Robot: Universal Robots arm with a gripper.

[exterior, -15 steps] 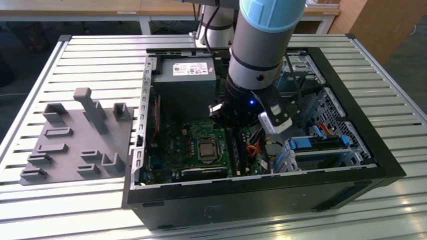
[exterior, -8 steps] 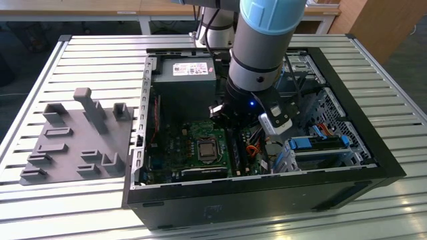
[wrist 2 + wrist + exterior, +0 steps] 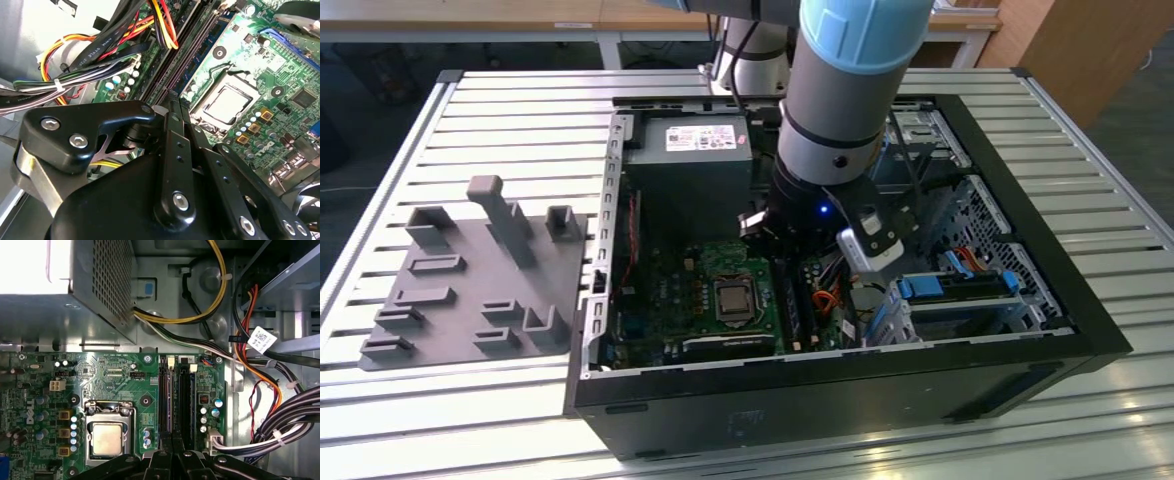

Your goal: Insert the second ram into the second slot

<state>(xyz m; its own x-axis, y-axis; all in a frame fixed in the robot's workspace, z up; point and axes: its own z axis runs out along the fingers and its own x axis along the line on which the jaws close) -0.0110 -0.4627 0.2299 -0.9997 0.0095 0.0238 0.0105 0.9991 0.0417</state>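
In both wrist views my gripper (image 3: 172, 107) (image 3: 173, 437) hangs low over the motherboard (image 3: 120, 370), at one end of the two long memory slots. Its two thin fingers are pressed together. The second ram (image 3: 197, 47) (image 3: 167, 400), a thin blue board, runs straight out from near the fingertips and stands in one slot. The slot beside it (image 3: 186, 400) looks dark. Which slot counts as the second slot I cannot tell. In the exterior view the arm (image 3: 834, 130) reaches down into the open computer case and hides the fingertips.
The processor socket (image 3: 107, 437) sits close beside the slots. Bundles of black, yellow, orange and red cables (image 3: 260, 405) crowd the other side. The power supply box (image 3: 687, 170) and blue drive-bay clips (image 3: 947, 285) flank the arm. A grey parts fixture (image 3: 474, 275) lies outside the case.
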